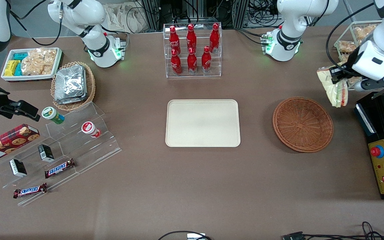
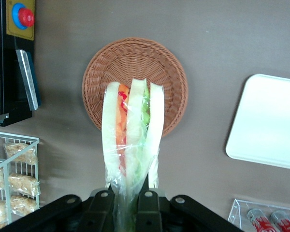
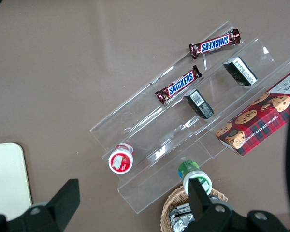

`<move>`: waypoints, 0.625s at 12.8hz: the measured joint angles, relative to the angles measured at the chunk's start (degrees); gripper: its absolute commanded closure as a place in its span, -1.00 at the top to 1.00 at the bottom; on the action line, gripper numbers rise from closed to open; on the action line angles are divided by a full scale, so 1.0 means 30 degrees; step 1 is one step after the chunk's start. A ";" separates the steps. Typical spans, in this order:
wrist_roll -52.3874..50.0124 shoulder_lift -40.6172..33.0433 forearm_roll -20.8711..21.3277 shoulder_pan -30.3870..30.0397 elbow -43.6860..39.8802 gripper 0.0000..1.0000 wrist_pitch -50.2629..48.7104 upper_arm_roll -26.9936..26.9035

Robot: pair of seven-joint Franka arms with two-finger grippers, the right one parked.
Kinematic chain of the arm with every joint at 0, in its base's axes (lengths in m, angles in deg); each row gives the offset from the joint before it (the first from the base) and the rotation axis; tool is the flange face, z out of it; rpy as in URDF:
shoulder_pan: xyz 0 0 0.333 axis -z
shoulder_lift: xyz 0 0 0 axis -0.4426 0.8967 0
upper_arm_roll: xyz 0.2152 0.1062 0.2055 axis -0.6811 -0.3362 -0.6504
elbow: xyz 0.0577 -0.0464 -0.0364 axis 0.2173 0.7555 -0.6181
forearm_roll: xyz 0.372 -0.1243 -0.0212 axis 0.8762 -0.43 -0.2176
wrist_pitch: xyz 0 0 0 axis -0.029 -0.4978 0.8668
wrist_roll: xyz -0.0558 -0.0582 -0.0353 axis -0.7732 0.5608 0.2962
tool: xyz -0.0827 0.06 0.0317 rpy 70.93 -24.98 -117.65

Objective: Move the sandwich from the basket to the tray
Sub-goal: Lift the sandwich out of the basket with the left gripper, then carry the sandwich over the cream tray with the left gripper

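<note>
My left gripper [image 1: 339, 76] is shut on the plastic-wrapped sandwich [image 1: 334, 89], which hangs in the air beside the basket [image 1: 302, 124], toward the working arm's end of the table. In the left wrist view the sandwich [image 2: 130, 135] shows white bread with orange, red and green filling. Its wrap is pinched in the gripper [image 2: 124, 209], with the round brown wicker basket [image 2: 135, 60] below it and nothing in the basket. The cream tray [image 1: 202, 123] lies flat at the table's middle with nothing on it; its corner [image 2: 268, 121] also shows in the wrist view.
A black control box [image 1: 382, 163] with a red button stands close to the basket at the working arm's end. A wire rack of snack packets [image 1: 355, 36] is near the gripper. A clear rack of red bottles [image 1: 192, 50] stands farther from the camera than the tray.
</note>
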 measured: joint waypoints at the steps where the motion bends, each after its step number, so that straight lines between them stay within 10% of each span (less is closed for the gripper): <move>1: -0.0008 0.0235 -0.0010 0.0009 -0.0472 -1.00 -0.0169 0.0569; 8: -0.7788 0.3065 -0.0113 0.0133 -0.3406 -1.00 -0.0228 0.7848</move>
